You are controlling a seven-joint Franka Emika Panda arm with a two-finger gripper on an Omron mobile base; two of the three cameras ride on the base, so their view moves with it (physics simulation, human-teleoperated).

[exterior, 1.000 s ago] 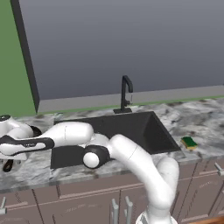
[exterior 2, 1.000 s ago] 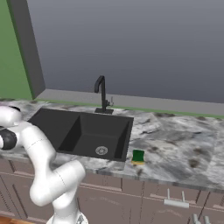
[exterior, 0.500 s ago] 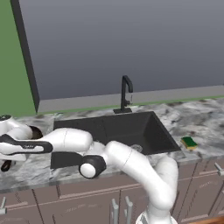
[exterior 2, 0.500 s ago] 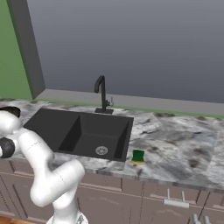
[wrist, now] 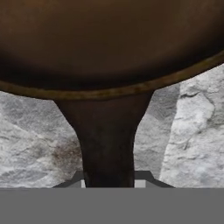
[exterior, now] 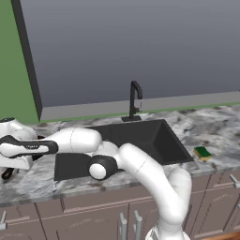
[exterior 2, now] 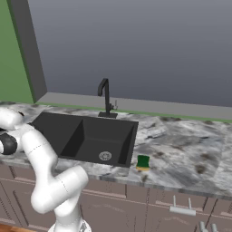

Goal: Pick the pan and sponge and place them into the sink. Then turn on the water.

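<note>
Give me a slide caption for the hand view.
Jaws shut on the pan's dark handle, its reddish-brown bowl ahead, over the marbled counter.

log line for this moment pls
phase: grasp pan | gripper: shut on pan handle | pan: just off counter left of sink | sponge: right of sink

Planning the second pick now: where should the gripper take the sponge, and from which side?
Take the sponge across its two long sides, coming straight down from above. It lies flat on the marble counter, green scrub face up, just right of the black sink, so its low side walls are the only opposed faces, and nothing crowds it. This is a judgement; the fine edges are too small to see.
</note>
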